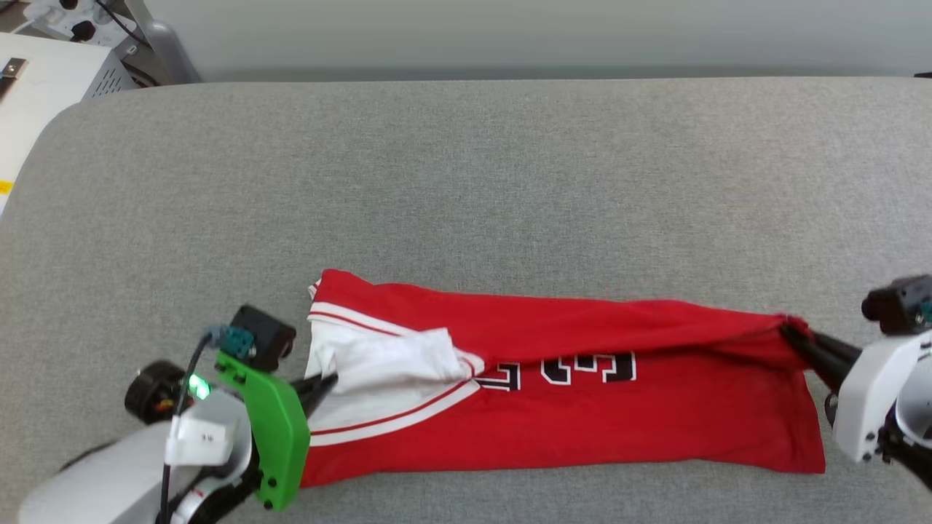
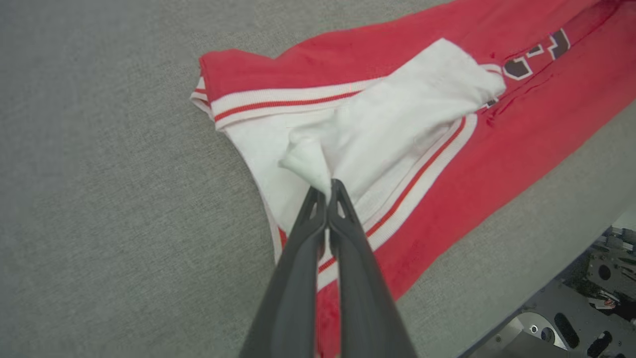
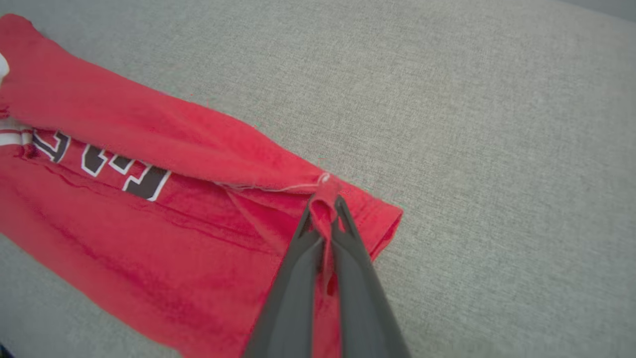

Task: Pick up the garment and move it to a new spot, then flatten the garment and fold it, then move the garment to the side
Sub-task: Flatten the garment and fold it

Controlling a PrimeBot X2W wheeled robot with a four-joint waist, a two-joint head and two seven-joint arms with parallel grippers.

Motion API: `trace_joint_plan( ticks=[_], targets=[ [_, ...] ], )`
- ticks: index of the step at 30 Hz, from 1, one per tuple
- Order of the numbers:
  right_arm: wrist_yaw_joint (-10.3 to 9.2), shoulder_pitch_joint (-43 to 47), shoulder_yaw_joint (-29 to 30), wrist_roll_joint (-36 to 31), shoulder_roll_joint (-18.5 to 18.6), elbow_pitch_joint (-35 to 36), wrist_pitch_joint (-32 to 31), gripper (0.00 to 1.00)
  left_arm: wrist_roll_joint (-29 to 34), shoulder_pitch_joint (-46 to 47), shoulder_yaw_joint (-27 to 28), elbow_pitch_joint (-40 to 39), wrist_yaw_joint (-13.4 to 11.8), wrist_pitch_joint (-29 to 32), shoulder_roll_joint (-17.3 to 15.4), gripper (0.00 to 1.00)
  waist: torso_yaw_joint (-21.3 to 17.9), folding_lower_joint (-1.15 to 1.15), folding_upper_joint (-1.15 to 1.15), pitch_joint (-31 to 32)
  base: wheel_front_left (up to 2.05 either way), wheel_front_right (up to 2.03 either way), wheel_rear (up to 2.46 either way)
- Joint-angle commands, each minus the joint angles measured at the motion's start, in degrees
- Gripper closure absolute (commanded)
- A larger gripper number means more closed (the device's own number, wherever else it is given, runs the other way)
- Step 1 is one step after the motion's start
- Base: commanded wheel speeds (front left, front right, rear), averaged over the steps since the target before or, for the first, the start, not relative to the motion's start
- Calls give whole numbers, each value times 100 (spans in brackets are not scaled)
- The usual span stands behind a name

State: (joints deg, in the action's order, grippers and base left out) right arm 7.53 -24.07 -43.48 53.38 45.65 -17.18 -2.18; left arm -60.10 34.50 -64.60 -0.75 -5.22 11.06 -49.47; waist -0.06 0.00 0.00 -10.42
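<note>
Nearest the robot, the left gripper (image 2: 328,186) had its fingers pressed together on a bunched peak of the white sleeve (image 2: 397,109). The right gripper (image 3: 325,201) pinched a small tuck of red cloth at the hem corner of the garment (image 1: 582,415). These grips sat at opposite ends of the shirt, which suggested the arms meant to draw it taut and handle a layer as one piece rather than let the middle sag. The garment lay on the near part of the grey padded surface (image 1: 466,182), stretched left to right as a long band. Its far edge was lapped over toward the black lettering (image 1: 557,371), and the sleeve was turned inward across the chest, so a lengthwise fold looked under way. Beyond it the padding ran on toward the wall, and a white cabinet (image 1: 44,80) stood past the far left corner.
</note>
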Motion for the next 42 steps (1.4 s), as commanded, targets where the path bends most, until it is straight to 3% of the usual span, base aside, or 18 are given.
trace_joint_plan(
  ticks=[1,11,12,13,14,20,25,33,37,42],
  targets=[
    [-4,165,35,30,4,6,26,100,-66,-180,-27,29,-62,-75,-11,100,-3,0,0,-14,0,0,0],
    [-4,739,81,59,-179,-156,-150,100,-238,-576,-155,610,-32,-319,317,100,-4,0,0,-176,0,0,0],
    [-4,757,109,98,-217,-176,-152,96,-225,-583,-151,689,-32,-374,361,100,-6,0,0,-173,0,0,0],
    [-4,763,122,129,-241,-174,-166,69,-219,-592,-135,747,-41,-438,393,76,-9,0,0,-156,0,0,0],
    [-4,763,141,167,-260,-152,-171,0,-191,-602,-102,800,-75,-554,425,0,-17,0,0,-119,0,0,0],
    [-4,822,438,738,7,472,-133,0,-28,-833,281,700,-553,-1576,372,0,-33,0,0,176,0,0,0],
    [-4,925,863,1320,468,1052,-193,0,236,-1023,627,375,-1229,-2325,264,0,13,0,0,290,0,0,0],
    [-4,1096,1301,2287,864,958,-987,0,912,-1425,1531,29,-2200,-2601,598,0,131,0,0,200,0,0,0],
    [-4,1094,1309,2439,895,587,-1354,0,1512,-1729,2119,-111,-2431,-2603,981,0,233,0,0,91,0,0,0],
    [-4,986,1187,2405,595,180,-1585,0,2193,-2092,2810,-111,-2443,-2604,1471,0,364,0,0,-45,0,0,0]
  ],
)
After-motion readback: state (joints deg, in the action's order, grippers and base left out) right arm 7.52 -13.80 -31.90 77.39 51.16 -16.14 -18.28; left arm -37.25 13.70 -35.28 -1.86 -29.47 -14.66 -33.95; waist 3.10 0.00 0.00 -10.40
